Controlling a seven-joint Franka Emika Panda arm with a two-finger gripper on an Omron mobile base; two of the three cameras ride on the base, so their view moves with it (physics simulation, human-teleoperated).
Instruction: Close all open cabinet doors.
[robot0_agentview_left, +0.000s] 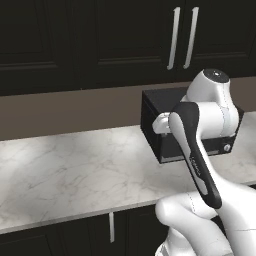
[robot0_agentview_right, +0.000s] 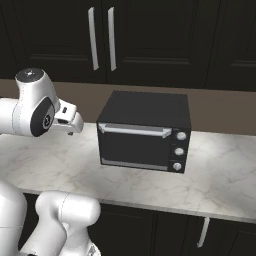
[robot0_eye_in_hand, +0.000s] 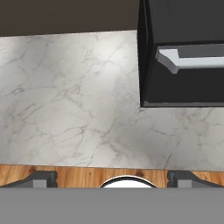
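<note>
Nearly black upper cabinet doors (robot0_agentview_left: 130, 35) span the wall above the counter, with a pair of slim vertical silver handles (robot0_agentview_left: 181, 38). The same doors (robot0_agentview_right: 150, 35) and handles (robot0_agentview_right: 102, 39) show in the right base view, and all of them look flush with their frames. More dark doors (robot0_agentview_left: 75, 237) sit under the counter. My gripper (robot0_eye_in_hand: 113, 180) hangs over the floor in front of the marble counter, left of the toaster oven, pointing down. It is open, its two fingertips (robot0_eye_in_hand: 41, 179) stand wide apart and hold nothing. The white hand (robot0_agentview_right: 69, 121) sits well below the upper doors.
A black toaster oven (robot0_agentview_right: 144, 131) with a horizontal silver handle stands on the marble counter (robot0_agentview_left: 65, 170), close to the right of my hand. The brown backsplash (robot0_agentview_right: 220, 107) runs behind it. Wooden floor (robot0_eye_in_hand: 87, 175) shows past the counter's front edge.
</note>
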